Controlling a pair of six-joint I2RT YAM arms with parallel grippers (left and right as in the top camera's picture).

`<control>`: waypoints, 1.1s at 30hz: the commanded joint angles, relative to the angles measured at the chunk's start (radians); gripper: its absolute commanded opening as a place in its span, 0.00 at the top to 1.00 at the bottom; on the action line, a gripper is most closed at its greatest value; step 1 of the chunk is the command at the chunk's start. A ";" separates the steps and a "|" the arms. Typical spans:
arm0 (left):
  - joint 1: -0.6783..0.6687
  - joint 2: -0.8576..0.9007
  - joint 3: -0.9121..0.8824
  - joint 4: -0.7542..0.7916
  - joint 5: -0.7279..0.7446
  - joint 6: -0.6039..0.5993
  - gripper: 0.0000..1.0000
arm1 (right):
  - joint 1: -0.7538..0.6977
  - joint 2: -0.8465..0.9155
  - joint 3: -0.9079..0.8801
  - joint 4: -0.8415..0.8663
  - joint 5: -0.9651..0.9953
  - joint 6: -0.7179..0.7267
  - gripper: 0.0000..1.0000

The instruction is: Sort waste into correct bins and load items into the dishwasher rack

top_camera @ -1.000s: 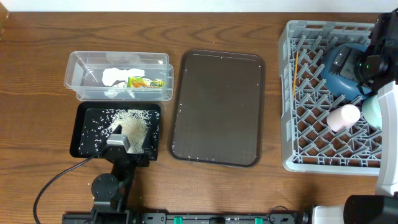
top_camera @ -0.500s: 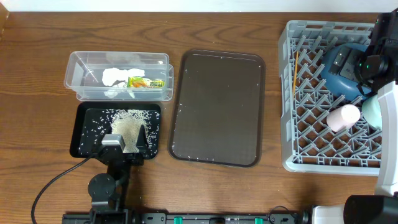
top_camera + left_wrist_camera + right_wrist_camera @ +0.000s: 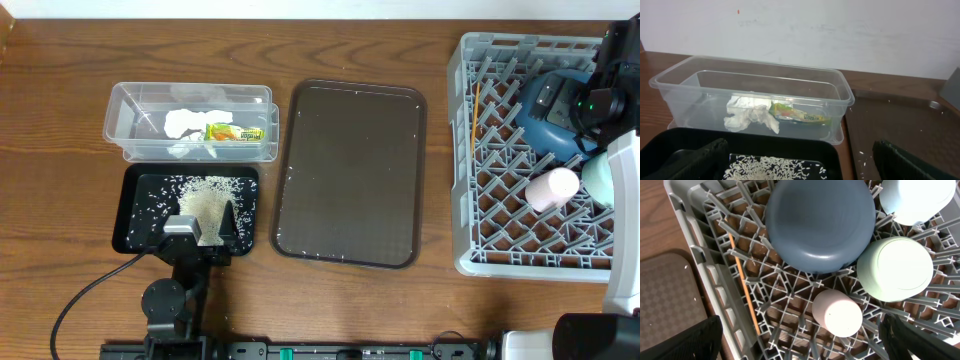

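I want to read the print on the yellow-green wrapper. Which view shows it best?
The left wrist view: the wrapper lies close in the clear tub, beside the tissue, print visible. Overhead shows it only as a small bright strip. The right wrist view does not show it.

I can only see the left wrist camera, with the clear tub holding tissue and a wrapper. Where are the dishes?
Observer: The dark blue dish sits in the grey dishwasher rack, far off to the right.
Child: Is the pink cup there too?
Observer: Yes, the pink cup lies in the rack right beside the pale blue bowl.
Child: And the stick?
Observer: The wooden stick lies in the rack along the edge nearest the brown tray.
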 commanded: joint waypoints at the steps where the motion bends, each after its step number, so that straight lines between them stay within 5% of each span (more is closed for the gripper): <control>1: 0.003 -0.008 -0.013 -0.041 0.011 0.018 0.07 | -0.005 0.001 0.003 -0.001 0.003 0.014 0.01; 13: 0.003 -0.008 -0.013 -0.041 0.011 0.018 0.07 | -0.003 -0.005 0.003 -0.001 0.003 0.014 0.01; 26: 0.003 -0.008 -0.013 -0.041 0.011 0.018 0.07 | -0.001 -0.204 -0.007 -0.029 0.010 0.014 0.01; 33: 0.003 -0.008 -0.013 -0.041 0.011 0.018 0.07 | 0.018 -0.411 -0.276 0.219 -0.069 0.032 0.01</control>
